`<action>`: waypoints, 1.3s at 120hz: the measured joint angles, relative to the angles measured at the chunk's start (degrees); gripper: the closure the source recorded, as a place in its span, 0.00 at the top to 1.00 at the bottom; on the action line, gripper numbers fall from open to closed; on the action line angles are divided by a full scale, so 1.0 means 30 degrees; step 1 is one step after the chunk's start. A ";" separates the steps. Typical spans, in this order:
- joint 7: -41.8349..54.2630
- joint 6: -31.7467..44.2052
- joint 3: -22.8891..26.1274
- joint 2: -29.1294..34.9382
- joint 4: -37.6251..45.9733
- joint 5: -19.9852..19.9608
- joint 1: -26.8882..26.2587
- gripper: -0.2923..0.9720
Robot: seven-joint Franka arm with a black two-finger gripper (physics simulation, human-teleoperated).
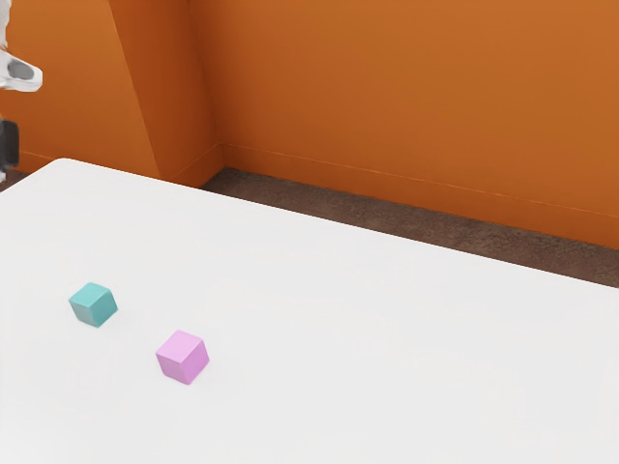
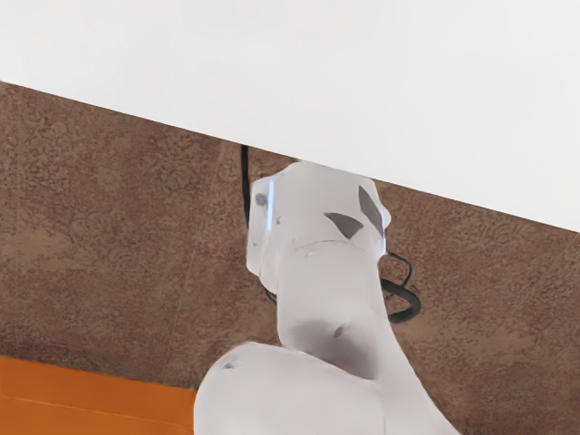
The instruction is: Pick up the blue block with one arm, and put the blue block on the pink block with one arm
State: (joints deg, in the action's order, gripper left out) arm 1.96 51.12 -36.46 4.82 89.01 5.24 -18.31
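The blue block [image 1: 93, 304], a teal-blue cube, sits on the white table [image 1: 368, 329] toward the exterior view's left. The pink block [image 1: 182, 356] rests a short way to its right and nearer the front, apart from it. My gripper [image 1: 8, 145] shows as a dark piece at the exterior view's left edge, under a white part of the arm [image 1: 19, 73]. It hangs well above and behind the blue block, and nothing is seen in it. In the wrist view I see my own white arm links [image 2: 317, 272] below the hand.
Orange walls [image 1: 406, 87] rise behind the table, and a brown floor strip [image 1: 435, 227] runs along the table's far edge. The wrist view looks over the table's edge [image 2: 362, 91] onto brown floor [image 2: 109, 236].
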 joint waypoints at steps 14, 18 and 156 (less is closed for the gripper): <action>-0.0264 0.5537 -0.0362 -0.0922 -0.0027 -0.0221 -0.1738 0.76; -0.0383 0.6628 -0.0449 -0.1003 -0.0053 -0.0265 -0.2282 0.76; 0.7056 2.8216 1.0460 -1.0187 0.4967 -0.3757 1.4307 0.75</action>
State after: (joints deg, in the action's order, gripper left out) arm 23.12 135.77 -5.08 -25.74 103.91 -6.04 24.61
